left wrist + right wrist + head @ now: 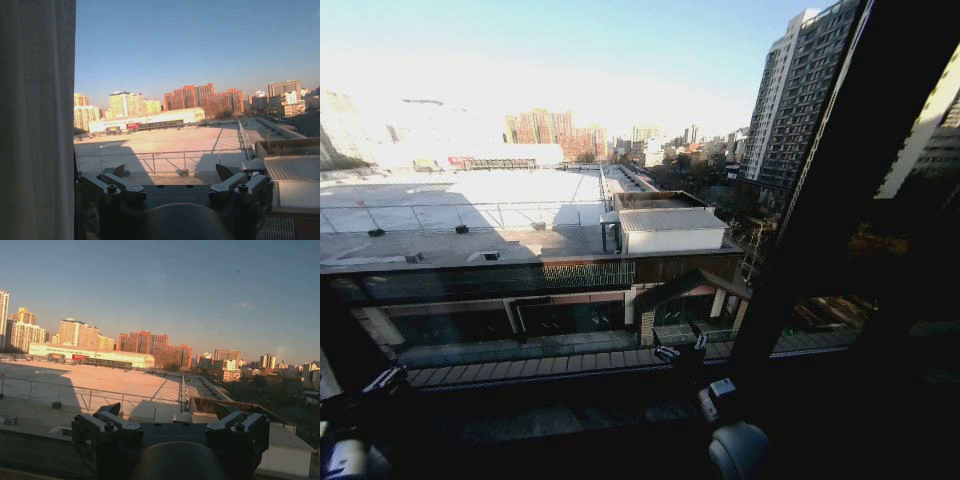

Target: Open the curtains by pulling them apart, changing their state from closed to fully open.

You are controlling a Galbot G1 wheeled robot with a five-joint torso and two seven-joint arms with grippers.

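**Desk:** What can't you make out from there?

**Me:** In my head view the lower part is deep shadow. The left gripper (382,382) sits at the bottom left corner, partly cut off, and I can't read its fingers there. The right gripper (682,348) is low at centre, dark against the sill. A broad dark window frame bar (840,190) slants across the right side and hides what lies behind it.

**Desk:** Where are the curtains?

**Me:** The curtains (35,120) show in my left wrist view: a sheer white panel with a fine weave and long vertical folds, cut off at the picture's edges, hanging just beside the left gripper (170,172).

**Desk:** Fingers?

**Me:** Both sets spread wide with nothing between them. The right gripper (170,411) faces bare glass, well apart from any fabric I can see.

**Desk:** Any writing?

**Me:** A red sign (133,126) on a long low building outside, too small to read. The gripper bodies are dark metal with round bolt heads.
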